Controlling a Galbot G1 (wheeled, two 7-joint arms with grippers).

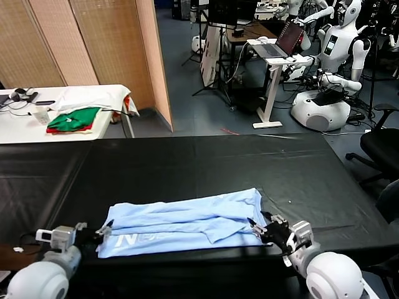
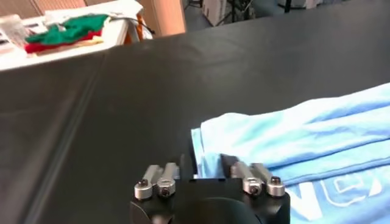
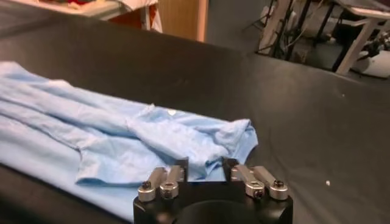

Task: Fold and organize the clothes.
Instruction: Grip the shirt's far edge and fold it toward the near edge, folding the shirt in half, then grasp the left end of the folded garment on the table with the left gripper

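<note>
**Both hands standing open at the ends of the folded blue T-shirt**

The pale sky-blue T-shirt (image 1: 187, 223) is lying on the black-covered surface (image 1: 206, 162), near its front edge, gathered into a long strip running side to side. Loose folds are lying along its length, and faint white lettering (image 1: 128, 238) is showing near the hem at the left end. In the right wrist view a sleeve (image 3: 131, 159) is lying folded over the body of the shirt, and the cloth is bunching into a crumpled corner at that end.

The left hand (image 1: 103, 233) is sitting low at the shirt's left end, its fingers (image 2: 183, 165) standing spread apart. In the left wrist view the corner of the cloth is lying just in front of and between them, but they are not pinching it. The right hand (image 1: 257, 228) is sitting at the shirt's right end in the same way: its fingers (image 3: 181, 165) are standing wide, the crumpled edge of the shirt is lying just ahead of them, and nothing is being held.

Beyond the black surface, to the left, a white table (image 1: 19, 124) is carrying a green folded garment (image 1: 76, 118) stacked on a red one (image 1: 90, 128), with a white cloth (image 1: 93, 96) lying behind them. Farther back, a laptop (image 1: 283, 42) is sitting on a stand.
</note>
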